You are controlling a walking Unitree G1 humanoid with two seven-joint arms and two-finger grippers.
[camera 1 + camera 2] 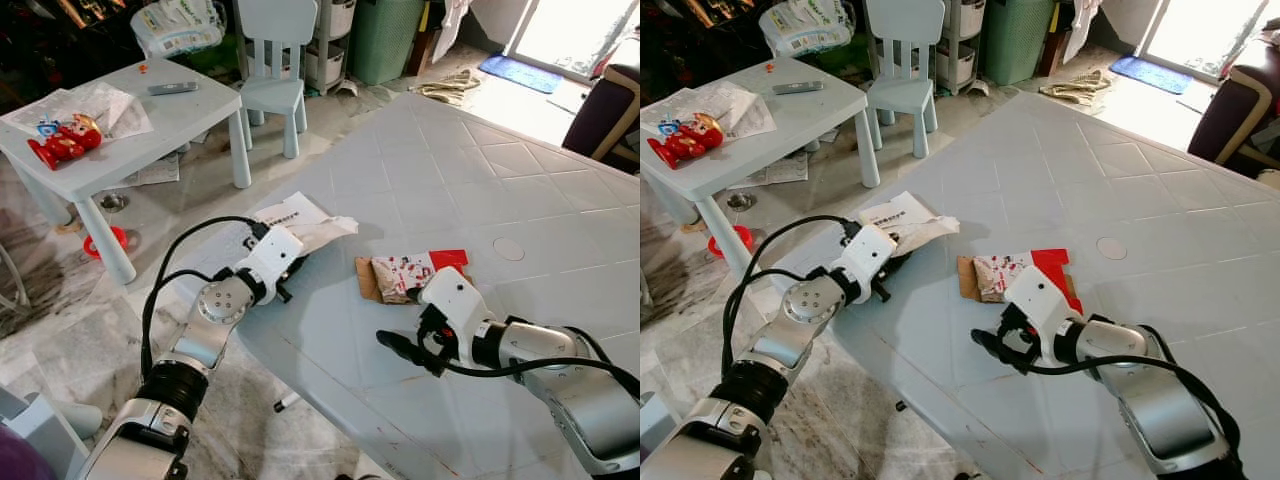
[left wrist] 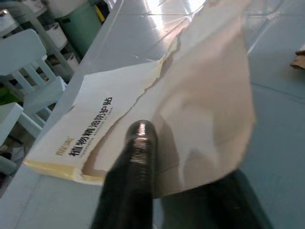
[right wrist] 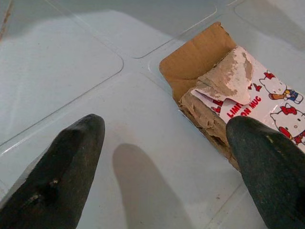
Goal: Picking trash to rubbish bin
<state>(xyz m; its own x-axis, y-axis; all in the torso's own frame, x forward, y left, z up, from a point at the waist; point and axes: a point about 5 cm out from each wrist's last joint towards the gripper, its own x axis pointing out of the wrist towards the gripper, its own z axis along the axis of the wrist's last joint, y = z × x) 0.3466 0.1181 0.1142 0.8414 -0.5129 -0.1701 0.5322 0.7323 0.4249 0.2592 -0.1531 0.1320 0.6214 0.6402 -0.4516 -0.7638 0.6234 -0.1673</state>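
Observation:
A torn white paper envelope (image 1: 300,218) with printed characters lies at the left edge of the big pale grey table (image 1: 480,170). My left gripper (image 1: 288,266) is partly open around its near corner. In the left wrist view one black finger (image 2: 136,162) presses on top of the envelope (image 2: 200,109) while the other sits under the sheet. A ripped cardboard package (image 1: 405,275) with red and cartoon print lies mid-table. My right gripper (image 3: 164,126) stands open just short of it, low over the table, one fingertip beside the package's (image 3: 224,90) torn edge.
A small white children's table (image 1: 170,115) with a red toy (image 1: 60,143) and papers stands left of me, with a white chair (image 1: 272,70) behind it. A green bin (image 1: 385,35) is at the far wall. Marble floor (image 1: 60,330) lies between the tables.

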